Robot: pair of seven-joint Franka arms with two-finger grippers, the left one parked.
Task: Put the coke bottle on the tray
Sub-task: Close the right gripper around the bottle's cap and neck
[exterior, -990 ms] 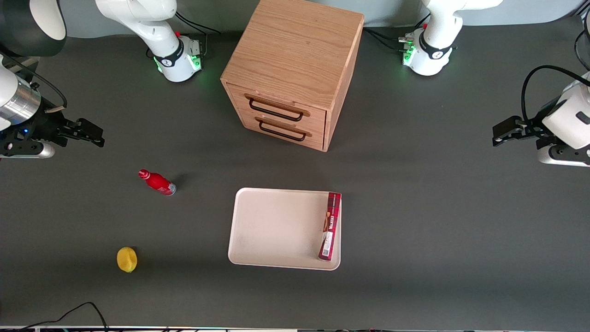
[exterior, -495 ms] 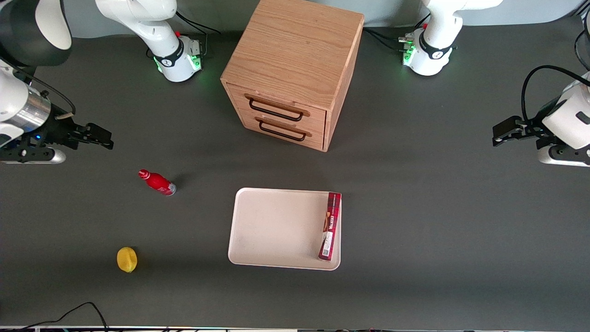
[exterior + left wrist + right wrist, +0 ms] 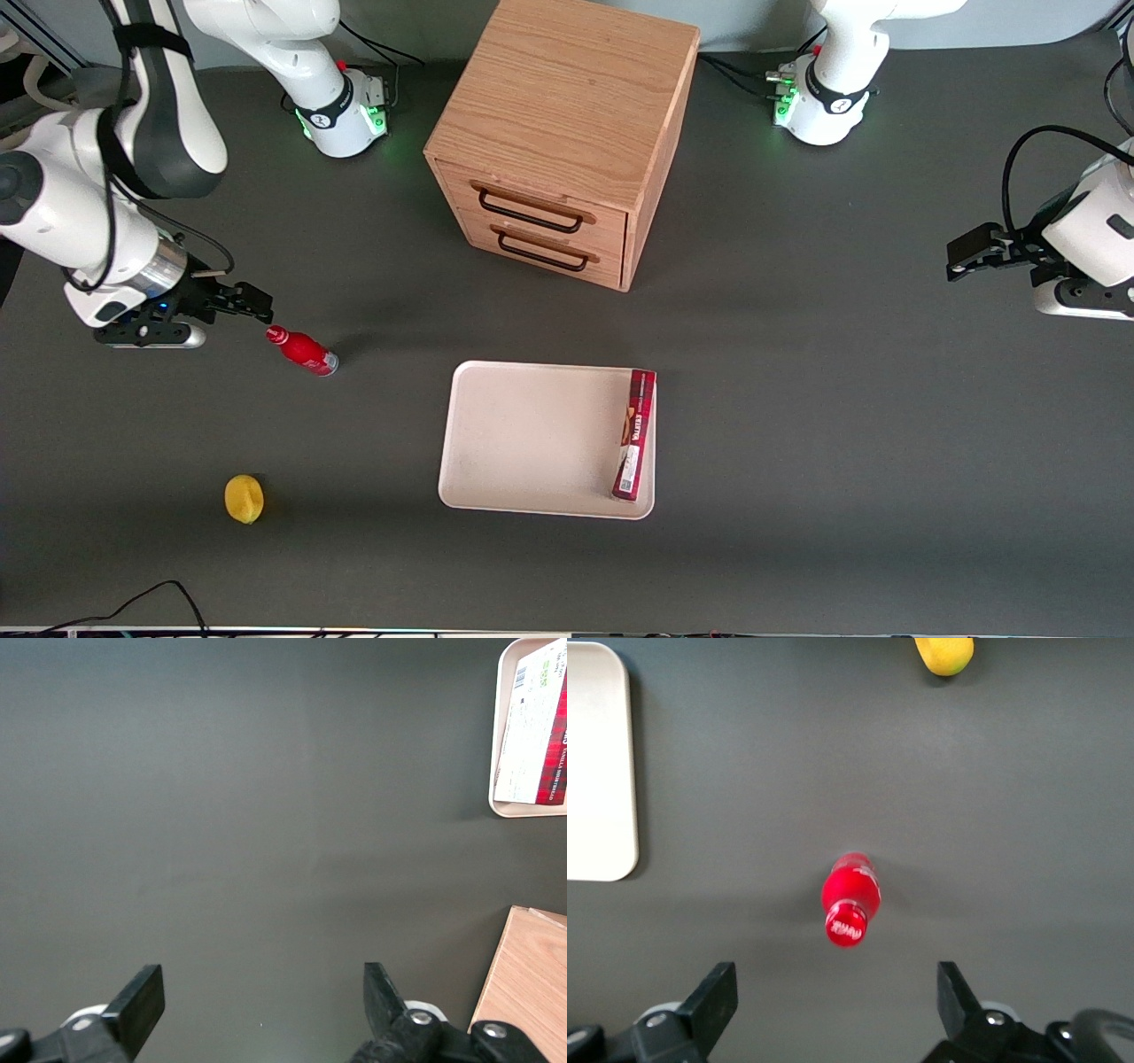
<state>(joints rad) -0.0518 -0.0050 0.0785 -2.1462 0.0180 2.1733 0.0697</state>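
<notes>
End effector: mine, fingers spread apart and holding nothing, well above the bottle's cap.
Coke bottle: standing on the table, at 5 o'clock from my end effector.
Lemon: 7 o'clock of the bottle.
Tray: 4 o'clock of the bottle, well apart.

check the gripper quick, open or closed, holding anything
gripper: open, holding nothing, well above the coke bottle standing on the table, not touching it.
</notes>
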